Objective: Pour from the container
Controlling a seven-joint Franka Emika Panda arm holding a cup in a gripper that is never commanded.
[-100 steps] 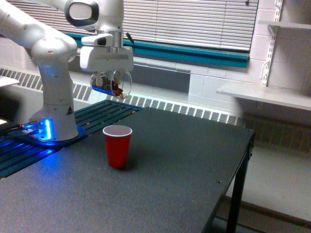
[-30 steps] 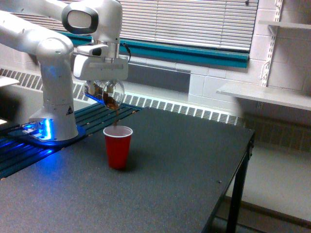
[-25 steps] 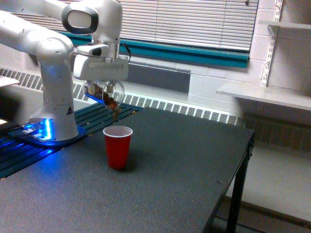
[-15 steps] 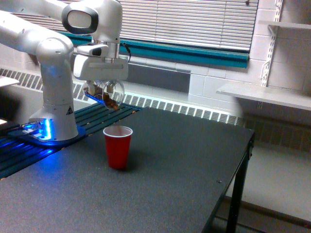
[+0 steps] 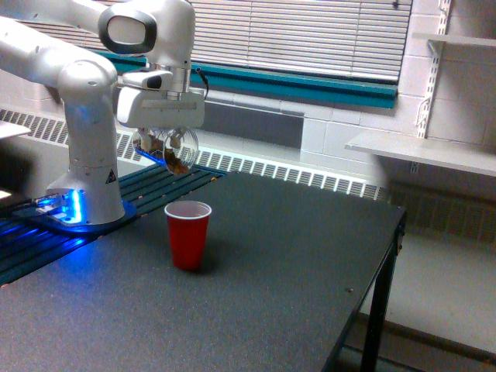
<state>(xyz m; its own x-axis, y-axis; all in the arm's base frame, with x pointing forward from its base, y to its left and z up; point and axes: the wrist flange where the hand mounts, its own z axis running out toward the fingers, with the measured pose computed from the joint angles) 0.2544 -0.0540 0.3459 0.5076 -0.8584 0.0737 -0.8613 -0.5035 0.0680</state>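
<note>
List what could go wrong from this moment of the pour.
1. The clear container, tilted in the gripper, hangs well above the red cup; brown pieces falling that far may bounce or scatter onto the table.
2. The red cup looks light and stands free, so a low swing of the arm might tip it.
3. Brown pieces show at the container's lower edge; they may drop outside the cup if the arm moves away while tilted.

Dark speckled table (image 5: pixel 271 256). Closed white blinds (image 5: pixel 310 31) above teal sill band (image 5: pixel 310 84). Painted block wall (image 5: pixel 333 132), baseboard radiator (image 5: pixel 310 180), white shelves (image 5: pixel 422 151) at exterior view's right.
</note>
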